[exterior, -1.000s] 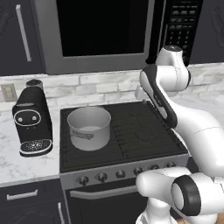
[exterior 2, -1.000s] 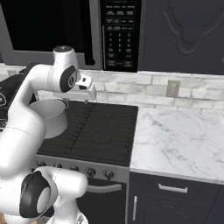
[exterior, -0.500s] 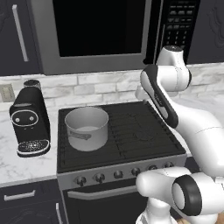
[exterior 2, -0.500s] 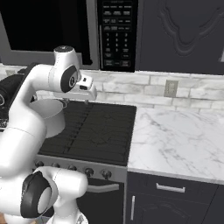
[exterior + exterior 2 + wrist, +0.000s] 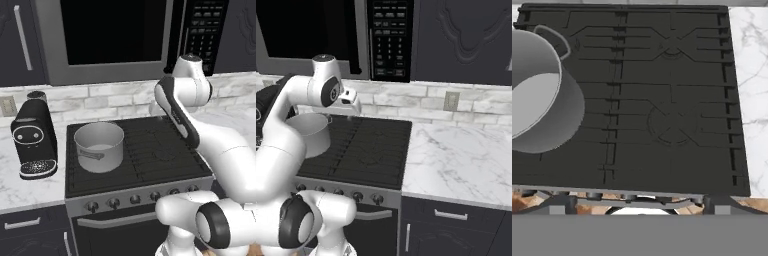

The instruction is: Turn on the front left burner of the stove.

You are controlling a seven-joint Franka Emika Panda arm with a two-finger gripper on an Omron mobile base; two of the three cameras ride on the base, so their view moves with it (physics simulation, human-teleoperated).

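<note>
The black stove [image 5: 150, 150] [image 5: 366, 150] [image 5: 662, 100] lies below my raised hand. On its left side stands a grey steel pot [image 5: 98, 145] [image 5: 311, 132] [image 5: 537, 110], over the front left grate. A row of small dark knobs [image 5: 114, 202] [image 5: 358, 196] runs along the grey front strip, above the oven's silver bar handle [image 5: 115, 220]. My gripper [image 5: 353, 102] [image 5: 639, 206] hangs high above the cooktop's right half, far from the knobs. In the hand view its two tips stand wide apart, open and holding nothing.
A black coffee machine [image 5: 32, 137] sits on the marble counter left of the stove. The black-and-steel microwave [image 5: 110, 40] [image 5: 388, 40] hangs above. More marble counter [image 5: 456, 160] stretches to the right, over dark drawers [image 5: 451, 215].
Both base views have shifted very slightly, so the camera moved a little. The arm keeps nearly the same pose, and the pot has stayed put.
</note>
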